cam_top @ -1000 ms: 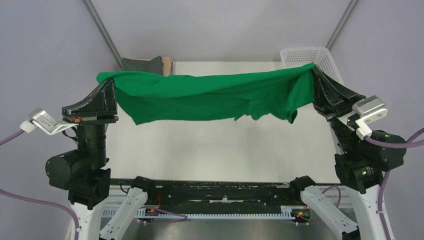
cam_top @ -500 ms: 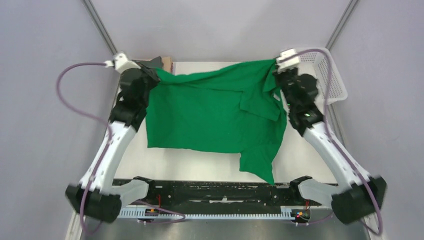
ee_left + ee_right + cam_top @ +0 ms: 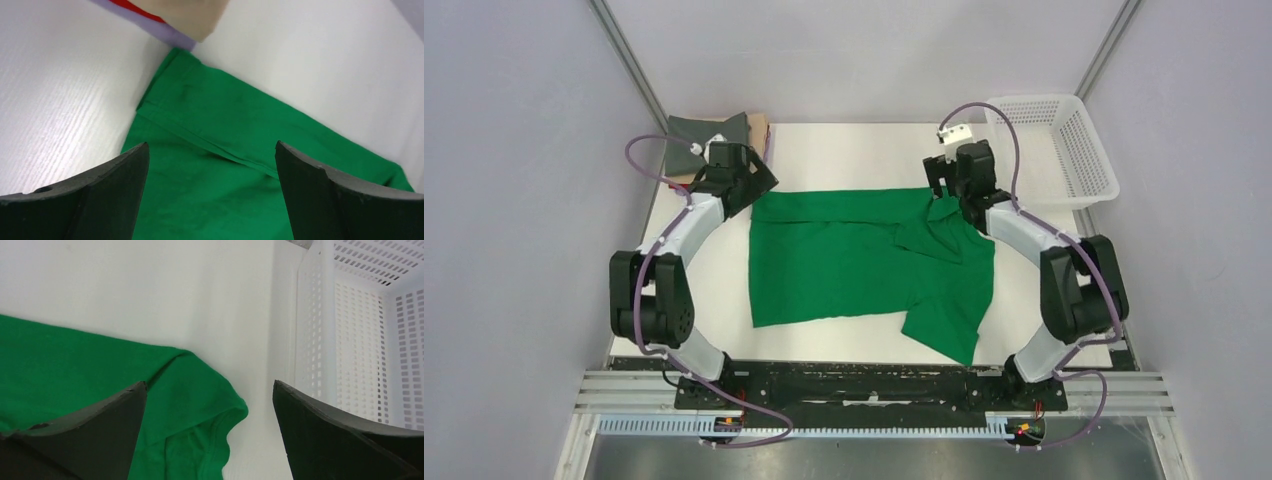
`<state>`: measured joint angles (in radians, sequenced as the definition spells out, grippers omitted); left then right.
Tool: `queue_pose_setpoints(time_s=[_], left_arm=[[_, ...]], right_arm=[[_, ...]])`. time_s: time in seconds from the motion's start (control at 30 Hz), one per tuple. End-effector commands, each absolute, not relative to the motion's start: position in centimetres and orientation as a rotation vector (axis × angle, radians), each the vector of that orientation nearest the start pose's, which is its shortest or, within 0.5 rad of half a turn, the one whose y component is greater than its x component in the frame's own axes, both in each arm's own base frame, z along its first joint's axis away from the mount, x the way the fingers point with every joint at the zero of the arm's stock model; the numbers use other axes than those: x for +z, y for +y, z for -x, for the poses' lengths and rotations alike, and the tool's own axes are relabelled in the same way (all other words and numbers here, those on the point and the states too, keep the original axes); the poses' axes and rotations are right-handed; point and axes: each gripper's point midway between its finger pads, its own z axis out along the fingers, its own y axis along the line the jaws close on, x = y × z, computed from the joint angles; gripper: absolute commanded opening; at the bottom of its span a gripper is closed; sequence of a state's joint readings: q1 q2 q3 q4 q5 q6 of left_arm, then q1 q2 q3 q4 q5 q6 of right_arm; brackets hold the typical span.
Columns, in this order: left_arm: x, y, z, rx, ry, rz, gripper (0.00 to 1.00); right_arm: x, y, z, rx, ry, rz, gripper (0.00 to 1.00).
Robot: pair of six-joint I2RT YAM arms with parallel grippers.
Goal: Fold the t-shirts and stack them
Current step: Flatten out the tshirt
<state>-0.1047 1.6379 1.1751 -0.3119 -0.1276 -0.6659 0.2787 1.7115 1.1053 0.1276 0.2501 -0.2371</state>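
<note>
Overhead, the green t-shirt (image 3: pixel 854 260) lies flat on the desk (image 3: pixel 854 150) with one sleeve rumpled, while the wrist views reveal left fingers (image 3: pixel 90 200) and right fingers (image 3: pixel 75 435) gaping wide, empty, above its far corners, the folded stack (image 3: pixel 195 20) cut off.

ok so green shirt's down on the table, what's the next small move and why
Probably lower the right gripper and pinch the sleeve that lies doubled over the green shirt's right side, then pull it flat. Its fingers and the left gripper's stand open.
</note>
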Motion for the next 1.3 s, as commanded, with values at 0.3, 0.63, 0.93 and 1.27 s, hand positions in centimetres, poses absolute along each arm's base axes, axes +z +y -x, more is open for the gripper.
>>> queue_pose_setpoints(time_s=[0.3,0.63,0.93,1.27], left_arm=[[7.7,-14.9,-37.2,-0.545,2.502,0.46,1.0],[2.6,-15.0,-40.0,-0.482,2.599,0.508,1.0],[1.7,-14.2,-47.7,-0.438,2.587,0.514,1.0],[9.5,-12.9,-44.8,-0.332,2.508,0.457,1.0]], right_arm=[[9.3,13.0,-36.8,0.336,2.095,0.269,0.98],[3.6,10.6,-37.5,0.173,2.234,0.159,0.98],[1.9,9.4,-46.3,0.098,2.212,0.044,0.98],[12.7,10.4,-48.0,0.208,1.948,0.061,0.98]])
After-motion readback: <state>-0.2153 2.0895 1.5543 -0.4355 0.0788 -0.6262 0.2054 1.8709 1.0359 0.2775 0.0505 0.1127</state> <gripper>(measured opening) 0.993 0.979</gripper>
